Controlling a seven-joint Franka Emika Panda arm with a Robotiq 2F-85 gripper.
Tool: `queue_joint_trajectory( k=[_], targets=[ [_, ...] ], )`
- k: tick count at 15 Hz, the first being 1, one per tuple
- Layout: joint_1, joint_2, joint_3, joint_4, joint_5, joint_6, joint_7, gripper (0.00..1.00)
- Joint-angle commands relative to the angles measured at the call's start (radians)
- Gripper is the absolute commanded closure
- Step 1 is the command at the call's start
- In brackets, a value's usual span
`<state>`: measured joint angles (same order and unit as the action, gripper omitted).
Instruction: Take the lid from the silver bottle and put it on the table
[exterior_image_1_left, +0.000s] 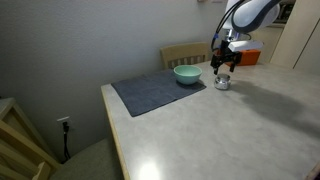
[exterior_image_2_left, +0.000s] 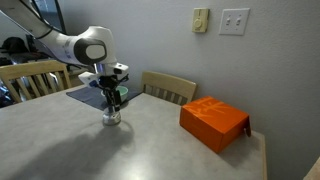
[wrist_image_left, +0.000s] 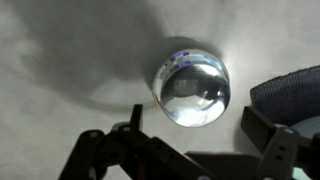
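The silver bottle (exterior_image_1_left: 222, 83) stands on the pale table (exterior_image_1_left: 200, 130), just beside the teal bowl (exterior_image_1_left: 187, 74); it also shows in an exterior view (exterior_image_2_left: 112, 119). In the wrist view its shiny round lid (wrist_image_left: 193, 85) sits on top, seen from above. My gripper (exterior_image_1_left: 224, 68) hangs directly over the bottle, close above it, as an exterior view (exterior_image_2_left: 113, 99) also shows. In the wrist view the gripper (wrist_image_left: 196, 140) is open and empty, its two dark fingers spread wider than the lid and not touching it.
A dark grey cloth mat (exterior_image_1_left: 155, 93) lies under the teal bowl. An orange box (exterior_image_2_left: 213, 122) sits on the table near the wall edge. Wooden chairs (exterior_image_2_left: 168, 88) stand behind the table. The blue-grey mat edge shows in the wrist view (wrist_image_left: 295, 90).
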<state>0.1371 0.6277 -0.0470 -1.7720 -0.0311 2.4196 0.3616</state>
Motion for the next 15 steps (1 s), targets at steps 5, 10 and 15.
queue_joint_trajectory(
  k=[5,10,15],
  targets=[
    [-0.062,0.061,0.052,0.086,0.106,-0.105,-0.128,0.0],
    [-0.053,0.085,0.042,0.115,0.093,-0.13,-0.115,0.0],
    [-0.05,0.087,0.04,0.121,0.09,-0.152,-0.112,0.48]
  ],
)
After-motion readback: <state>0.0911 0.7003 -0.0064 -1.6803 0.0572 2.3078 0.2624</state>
